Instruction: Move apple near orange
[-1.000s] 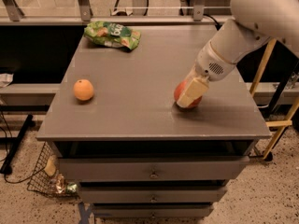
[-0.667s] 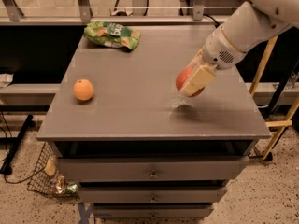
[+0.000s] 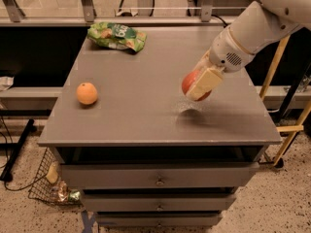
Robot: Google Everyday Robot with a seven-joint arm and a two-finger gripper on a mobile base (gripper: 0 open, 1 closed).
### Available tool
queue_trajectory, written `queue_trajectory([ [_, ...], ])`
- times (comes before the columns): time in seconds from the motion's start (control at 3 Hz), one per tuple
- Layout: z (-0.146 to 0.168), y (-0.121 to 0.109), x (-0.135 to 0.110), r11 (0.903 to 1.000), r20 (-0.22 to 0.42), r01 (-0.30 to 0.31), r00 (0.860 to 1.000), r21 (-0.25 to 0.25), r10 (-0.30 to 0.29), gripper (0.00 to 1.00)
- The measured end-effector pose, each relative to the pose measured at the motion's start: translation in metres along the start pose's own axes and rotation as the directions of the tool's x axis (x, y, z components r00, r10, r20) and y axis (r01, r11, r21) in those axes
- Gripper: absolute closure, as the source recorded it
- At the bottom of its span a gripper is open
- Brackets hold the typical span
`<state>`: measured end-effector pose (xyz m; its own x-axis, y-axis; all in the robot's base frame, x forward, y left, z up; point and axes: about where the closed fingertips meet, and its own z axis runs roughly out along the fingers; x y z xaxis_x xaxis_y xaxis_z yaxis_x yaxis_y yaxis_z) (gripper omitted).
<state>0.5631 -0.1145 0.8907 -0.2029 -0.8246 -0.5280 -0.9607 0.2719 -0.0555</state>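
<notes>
Hovering above the table point(image 3: 146, 123), right side, gripper point(image 3: 197, 85) clamped on the apple point(image 3: 188, 81), orange point(image 3: 87, 93) sat well apart at left, snack bag point(image 3: 116, 36) behind.

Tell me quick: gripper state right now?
Gripper: shut on the apple, holding it just above the right side of the tabletop.
</notes>
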Motion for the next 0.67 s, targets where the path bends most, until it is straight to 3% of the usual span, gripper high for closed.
queue_trajectory([
  [0.33, 0.011, 0.007, -0.013, 0.9988, 0.016, 0.025, 1.000, -0.042, -0.024, 1.00],
  [0.67, 0.032, 0.023, -0.063, 0.9823, 0.055, 0.148, 0.988, -0.115, -0.143, 1.00],
])
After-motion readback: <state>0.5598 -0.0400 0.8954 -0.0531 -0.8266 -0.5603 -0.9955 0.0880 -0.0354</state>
